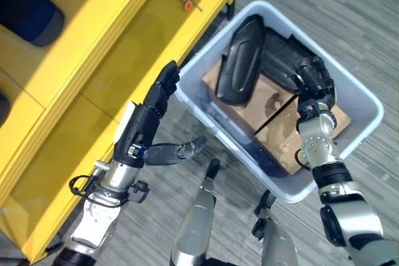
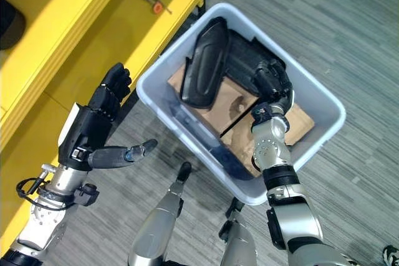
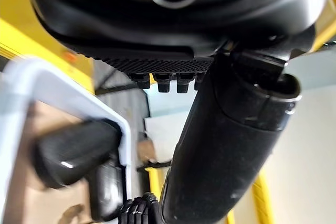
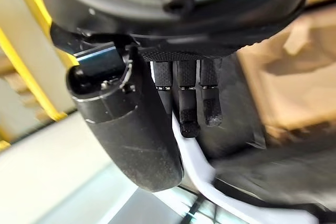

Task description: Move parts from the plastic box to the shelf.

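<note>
The pale plastic box [image 1: 291, 194] stands on the floor beside the yellow shelf [image 1: 124, 48]. Inside it a long black moulded part [image 1: 240, 60] leans upright against another black part [image 1: 280, 54], both over brown cardboard [image 1: 274, 113]. My right hand [image 1: 315, 82] is down in the box at its far side, fingers [image 4: 189, 98] loosely bent on the rear black part and the thumb [image 4: 126, 124] standing clear. My left hand [image 1: 140, 129] hovers outside the box's left wall, between box and shelf, fingers straight and thumb [image 3: 231, 145] spread, holding nothing.
A dark rounded part [image 1: 28, 4] lies on the shelf's upper level at the far left. A small metal tool with an orange tip [image 1: 184, 1] rests near the shelf's far corner. Grey carpet surrounds the box.
</note>
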Available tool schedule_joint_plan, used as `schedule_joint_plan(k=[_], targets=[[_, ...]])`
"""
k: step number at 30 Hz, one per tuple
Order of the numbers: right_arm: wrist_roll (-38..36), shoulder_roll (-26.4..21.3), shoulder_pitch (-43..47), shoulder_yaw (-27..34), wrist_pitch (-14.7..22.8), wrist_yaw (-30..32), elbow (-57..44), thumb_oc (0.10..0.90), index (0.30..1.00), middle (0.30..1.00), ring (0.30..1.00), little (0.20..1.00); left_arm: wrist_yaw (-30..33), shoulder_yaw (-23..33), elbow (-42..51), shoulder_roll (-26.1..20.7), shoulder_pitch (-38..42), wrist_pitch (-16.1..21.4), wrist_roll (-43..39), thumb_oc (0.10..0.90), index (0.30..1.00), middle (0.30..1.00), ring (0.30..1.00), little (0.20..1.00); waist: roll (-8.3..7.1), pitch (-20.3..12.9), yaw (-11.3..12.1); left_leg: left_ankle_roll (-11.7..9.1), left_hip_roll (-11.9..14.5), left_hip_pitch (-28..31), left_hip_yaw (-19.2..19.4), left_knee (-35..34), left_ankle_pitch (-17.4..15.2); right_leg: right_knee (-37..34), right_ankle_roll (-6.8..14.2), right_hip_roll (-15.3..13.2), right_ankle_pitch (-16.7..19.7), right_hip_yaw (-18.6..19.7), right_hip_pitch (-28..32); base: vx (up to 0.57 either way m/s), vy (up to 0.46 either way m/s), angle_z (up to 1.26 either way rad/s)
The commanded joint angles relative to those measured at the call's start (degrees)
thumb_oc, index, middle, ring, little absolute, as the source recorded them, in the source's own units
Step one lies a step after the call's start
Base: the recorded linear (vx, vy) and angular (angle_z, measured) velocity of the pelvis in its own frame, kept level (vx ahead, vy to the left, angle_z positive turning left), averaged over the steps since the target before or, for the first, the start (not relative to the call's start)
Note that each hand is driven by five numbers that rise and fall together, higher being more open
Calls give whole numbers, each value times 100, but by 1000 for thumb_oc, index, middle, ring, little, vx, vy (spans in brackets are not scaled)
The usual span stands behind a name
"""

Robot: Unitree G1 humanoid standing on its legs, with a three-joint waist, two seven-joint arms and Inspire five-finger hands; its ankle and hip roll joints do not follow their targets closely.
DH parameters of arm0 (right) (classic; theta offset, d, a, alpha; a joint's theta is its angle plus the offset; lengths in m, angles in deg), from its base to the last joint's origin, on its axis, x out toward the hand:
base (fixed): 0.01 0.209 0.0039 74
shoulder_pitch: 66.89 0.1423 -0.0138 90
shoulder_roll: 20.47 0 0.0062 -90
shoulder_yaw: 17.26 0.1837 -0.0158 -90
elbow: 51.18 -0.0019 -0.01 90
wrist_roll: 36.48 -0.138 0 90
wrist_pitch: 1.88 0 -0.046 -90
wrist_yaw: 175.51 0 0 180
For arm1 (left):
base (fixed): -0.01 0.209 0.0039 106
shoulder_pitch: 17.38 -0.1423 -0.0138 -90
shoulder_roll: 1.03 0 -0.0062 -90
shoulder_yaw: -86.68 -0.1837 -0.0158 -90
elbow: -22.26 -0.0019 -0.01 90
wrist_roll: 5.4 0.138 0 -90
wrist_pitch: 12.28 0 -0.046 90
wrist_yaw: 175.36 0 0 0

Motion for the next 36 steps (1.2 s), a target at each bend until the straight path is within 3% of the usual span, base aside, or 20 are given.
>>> schedule_joint_plan(k=[1,10,14,15,16,28,32,36], targets=[[95,-232,148,50,8,-153,-562,400,300,300,300,300,-27,283,710,4,40,389,-98,900,1000,1000,1000,1000,-191,-400,64,526,-414,74,297,-267,-37,408,-83,128,-232,153,135,1,-35,-11],[253,-76,-479,-73,-576,-507,-561,400,300,300,300,300,51,281,740,107,68,264,43,900,1000,1000,1000,1000,-232,-460,-75,533,-389,122,345,-248,-61,319,-78,167,-169,327,183,-5,-7,-4],[813,82,-833,-281,-891,-582,-461,400,300,300,300,300,91,304,751,153,107,221,110,900,1000,1000,1000,1000,-271,-451,-120,527,-368,100,371,-239,-52,317,-69,177,-136,333,158,0,0,0],[854,103,-859,-334,-1018,-681,-407,575,544,544,544,544,89,300,745,170,125,211,118,900,1000,1000,1000,1000,-273,-441,-122,525,-370,88,368,-234,-48,323,-75,182,-138,333,148,0,0,0],[861,148,-856,-439,-1097,-762,-300,900,1000,1000,1000,1000,86,271,724,203,161,197,148,900,1000,1000,1000,1000,-272,-427,-121,522,-371,67,369,-223,-34,335,-86,188,-140,334,129,0,0,0],[598,253,-316,-711,-1363,-986,325,900,1000,1000,1000,1000,29,215,759,260,417,-50,149,900,1000,1000,1000,1000,-182,-311,15,507,-436,-106,298,-211,76,434,-106,151,-149,194,-16,-1,0,0],[383,397,-348,-856,-1594,-1154,156,900,1000,1000,1000,1000,36,211,776,292,388,-35,185,900,1000,1000,1000,1000,-170,-271,39,513,-459,-159,292,-178,92,476,-102,119,-146,157,-59,1,6,1],[255,588,-400,-1064,-1518,-1025,-38,900,1000,1000,1000,1000,52,171,755,333,400,-11,232,900,1000,1000,1000,1000,-149,-227,52,527,-485,-213,284,-128,106,537,-117,100,-150,134,-116,0,0,0]])
